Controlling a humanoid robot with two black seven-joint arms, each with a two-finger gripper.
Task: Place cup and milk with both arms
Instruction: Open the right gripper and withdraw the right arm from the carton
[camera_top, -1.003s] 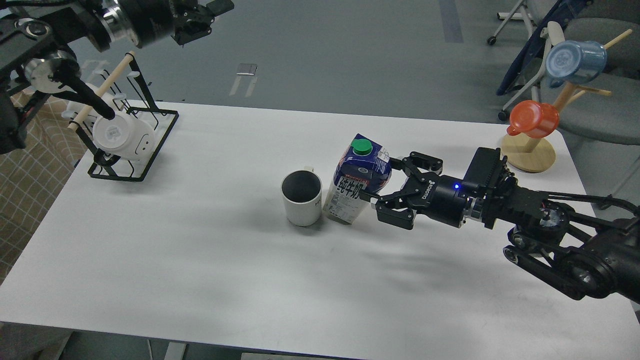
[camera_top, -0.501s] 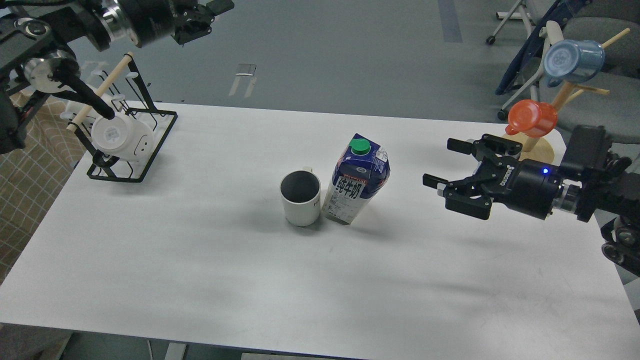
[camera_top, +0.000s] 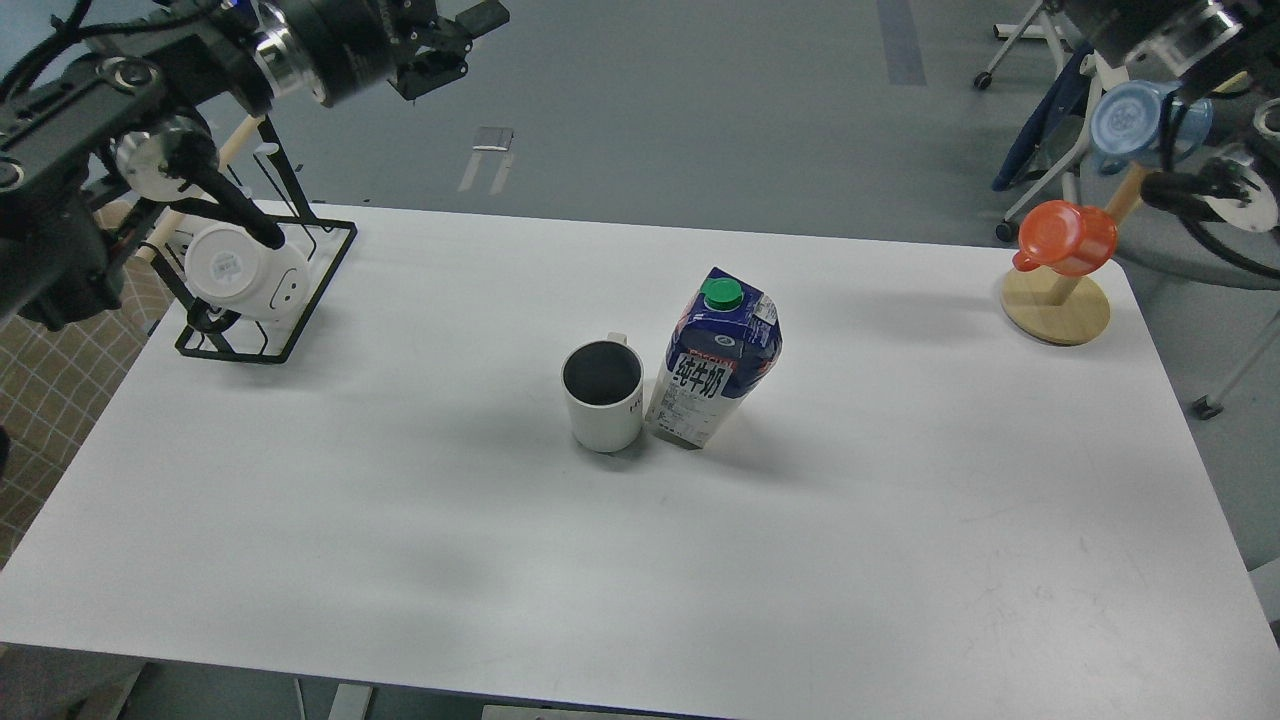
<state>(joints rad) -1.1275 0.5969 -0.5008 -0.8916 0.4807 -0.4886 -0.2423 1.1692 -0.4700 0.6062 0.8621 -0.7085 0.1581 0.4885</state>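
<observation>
White table (camera_top: 400, 520), you have the cup (camera_top: 603, 395) and the milk (camera_top: 717, 357) standing upright at its middle. Cup to the left, milk to the right, the two just beside each other, seemingly touching at the base. Cup: white outside, dark inside, mouth up, handle on the far side. Milk: blue and white carton, green cap (camera_top: 721, 292) on top, leaning a little to the right at its top.

Neither arm holds either thing. Your left gripper (camera_top: 455, 45) is up at the top left, above the floor past the table's far edge, well apart from cup and milk. It is dark and seen at an angle; its fingers are apart. Your right arm (camera_top: 1180, 40) shows only as a dark bulk at the top right corner; its gripper is out of view.

Black wire rack (camera_top: 265, 290) on the far left corner of the table, with a white mug (camera_top: 245, 272) lying on its side in it, base toward you, and a wooden rod (camera_top: 235, 140) slanting above.

Far right corner: a wooden stand (camera_top: 1057, 308) with a round base. Orange cup (camera_top: 1067, 237) hangs low on it, blue cup (camera_top: 1135, 125) higher up, partly behind the right arm. Grey floor and chair legs beyond.
</observation>
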